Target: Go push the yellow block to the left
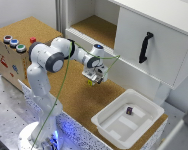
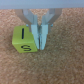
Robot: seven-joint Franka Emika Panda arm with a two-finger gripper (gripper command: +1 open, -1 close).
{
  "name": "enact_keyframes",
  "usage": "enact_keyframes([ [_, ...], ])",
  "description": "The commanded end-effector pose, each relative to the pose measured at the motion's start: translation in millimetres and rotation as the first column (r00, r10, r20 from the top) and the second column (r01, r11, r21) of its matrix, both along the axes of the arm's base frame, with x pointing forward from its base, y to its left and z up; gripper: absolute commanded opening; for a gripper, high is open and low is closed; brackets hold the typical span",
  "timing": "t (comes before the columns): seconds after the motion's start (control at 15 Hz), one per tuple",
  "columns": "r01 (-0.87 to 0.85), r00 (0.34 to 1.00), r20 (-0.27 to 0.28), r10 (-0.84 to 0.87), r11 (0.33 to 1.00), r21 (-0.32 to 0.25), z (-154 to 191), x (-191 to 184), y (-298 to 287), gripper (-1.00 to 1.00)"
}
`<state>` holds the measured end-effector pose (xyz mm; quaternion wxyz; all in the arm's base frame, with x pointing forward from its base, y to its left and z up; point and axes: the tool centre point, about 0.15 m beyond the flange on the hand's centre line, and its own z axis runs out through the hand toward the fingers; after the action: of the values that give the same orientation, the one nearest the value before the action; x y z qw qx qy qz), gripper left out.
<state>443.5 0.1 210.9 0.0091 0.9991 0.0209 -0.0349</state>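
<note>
The yellow block (image 2: pixel 23 40) is a small bright yellow-green cube with black marks, lying on the cork tabletop. My gripper (image 2: pixel 39 46) is shut with nothing between its fingers. Its fingertips (image 2: pixel 43 40) stand right beside the block, against one side face. In the exterior view the gripper (image 1: pixel 95 79) points down near the middle of the cork surface. The yellow block (image 1: pixel 90 83) peeks out just below it, toward the exterior view's left.
A white tray (image 1: pixel 114 131) at the lower right of the exterior view holds a small dark purple block (image 1: pixel 129 110). A wooden box with coloured buttons (image 1: pixel 14 44) stands at the left. A cabinet with a black handle (image 1: pixel 145 46) and an open shelf (image 1: pixel 96 27) is behind.
</note>
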Motion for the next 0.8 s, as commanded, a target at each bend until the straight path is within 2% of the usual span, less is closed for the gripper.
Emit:
enact_keyframes([
  [0.0, 0.027, 0.996, -0.082, -0.034, 0.996, -0.088, 9.6, 4.7, 36.1, -1.00],
  [0.33, 0.019, 0.995, -0.095, -0.022, 0.999, -0.040, -2.2, 5.8, 74.2, -1.00],
  [0.73, -0.004, 0.996, -0.084, 0.004, 1.000, 0.001, -3.7, 5.6, 112.0, -1.00],
])
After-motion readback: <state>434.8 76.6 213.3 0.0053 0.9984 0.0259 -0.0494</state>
